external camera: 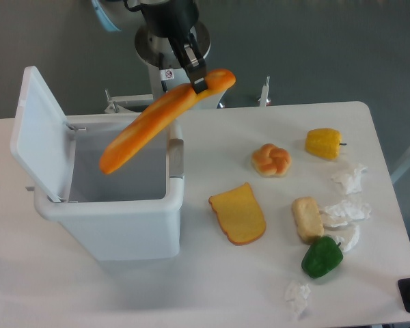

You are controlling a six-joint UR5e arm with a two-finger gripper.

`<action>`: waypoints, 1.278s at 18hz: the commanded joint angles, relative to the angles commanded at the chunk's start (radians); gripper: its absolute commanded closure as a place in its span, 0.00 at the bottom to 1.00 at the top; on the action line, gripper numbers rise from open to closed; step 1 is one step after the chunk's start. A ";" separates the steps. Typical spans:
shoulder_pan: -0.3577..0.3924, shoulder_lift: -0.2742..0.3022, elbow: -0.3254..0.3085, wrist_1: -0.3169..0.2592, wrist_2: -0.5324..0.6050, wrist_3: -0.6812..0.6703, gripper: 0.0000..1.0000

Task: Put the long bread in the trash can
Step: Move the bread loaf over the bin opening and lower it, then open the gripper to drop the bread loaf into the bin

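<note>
Gripping near the upper right end of the long slim orange baguette (162, 120), the dark two-finger pincer (197, 78) has its fingers closed on the loaf and holds it in the air. That long bread hangs tilted — its clamped end high and to the right, its free end sloping down to the left over the open mouth of the large white rectangular plastic trash can (116, 229). A paler yellow streak runs along its lower side. The bin's flat white hinged lid (39, 133) stands swung up at the left, and a grey latch (175, 158) sits on the right rim, just below the loaf. On the white table (212, 294) to the right of the bin lie a flat orange-yellow toast slice (238, 214), a small round knotted roll (271, 160), a yellow pepper (324, 143), a pale rectangular bread piece (306, 219) and a green pepper (322, 257) — the last two close together. Crumpled white paper scraps (348, 210) are scattered along the right side near them.
</note>
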 joint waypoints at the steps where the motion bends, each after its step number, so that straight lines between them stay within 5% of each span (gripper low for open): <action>1: 0.000 0.000 0.000 0.000 0.002 0.000 0.89; 14: -0.032 -0.037 -0.003 0.020 0.000 -0.020 0.71; 19: -0.032 -0.040 -0.003 0.021 -0.003 -0.020 0.24; 23: -0.032 -0.040 -0.003 0.021 -0.008 -0.020 0.24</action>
